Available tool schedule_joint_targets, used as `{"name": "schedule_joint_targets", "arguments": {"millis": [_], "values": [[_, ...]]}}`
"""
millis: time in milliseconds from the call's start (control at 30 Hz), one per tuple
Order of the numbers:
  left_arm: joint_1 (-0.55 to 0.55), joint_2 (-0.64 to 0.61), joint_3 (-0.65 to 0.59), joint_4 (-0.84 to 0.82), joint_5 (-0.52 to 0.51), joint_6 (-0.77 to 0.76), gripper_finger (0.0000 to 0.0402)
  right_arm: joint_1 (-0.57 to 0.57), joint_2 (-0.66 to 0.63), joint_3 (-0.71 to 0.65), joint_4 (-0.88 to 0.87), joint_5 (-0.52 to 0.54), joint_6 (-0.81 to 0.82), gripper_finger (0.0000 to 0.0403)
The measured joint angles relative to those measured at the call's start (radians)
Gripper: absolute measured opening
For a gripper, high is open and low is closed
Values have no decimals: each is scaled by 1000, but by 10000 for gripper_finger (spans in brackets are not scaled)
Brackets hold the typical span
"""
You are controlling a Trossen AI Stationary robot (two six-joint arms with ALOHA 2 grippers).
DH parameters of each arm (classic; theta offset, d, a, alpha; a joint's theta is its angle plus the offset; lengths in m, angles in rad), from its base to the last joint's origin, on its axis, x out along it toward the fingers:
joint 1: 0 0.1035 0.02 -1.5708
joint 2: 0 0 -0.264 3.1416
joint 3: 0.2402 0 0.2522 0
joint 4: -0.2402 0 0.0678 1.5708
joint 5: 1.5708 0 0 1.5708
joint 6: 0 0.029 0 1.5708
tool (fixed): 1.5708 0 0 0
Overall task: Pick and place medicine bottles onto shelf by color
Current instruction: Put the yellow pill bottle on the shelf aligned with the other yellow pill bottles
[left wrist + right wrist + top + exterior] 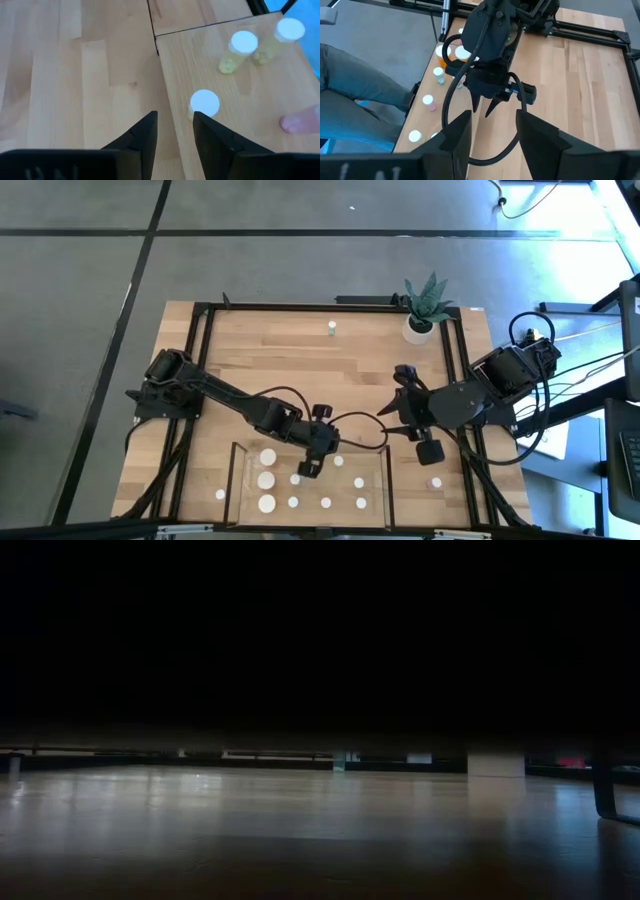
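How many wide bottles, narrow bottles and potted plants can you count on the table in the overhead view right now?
Wide medicine bottles: 3
Narrow medicine bottles: 9
Potted plant: 1
Total: 13

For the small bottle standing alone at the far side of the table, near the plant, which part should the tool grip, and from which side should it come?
Grip the lone bottle just under its white cap, coming straight down from above. It appears to stand upright with bare tabletop all around, so the fingers could likely close across its round body from any side. The plant pot stands well apart, so it should not hinder the approach.
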Motion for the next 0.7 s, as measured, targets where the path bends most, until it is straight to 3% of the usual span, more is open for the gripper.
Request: {"name": "schedule_joint_targets", "arguments": {"millis": [367, 700], "values": [[-6, 0, 0, 11, 40, -7, 125, 0, 0, 0, 0, 0, 0, 156], [-31, 22, 0, 54, 32, 13, 216, 0, 0, 0, 1, 1, 0, 156]]}}
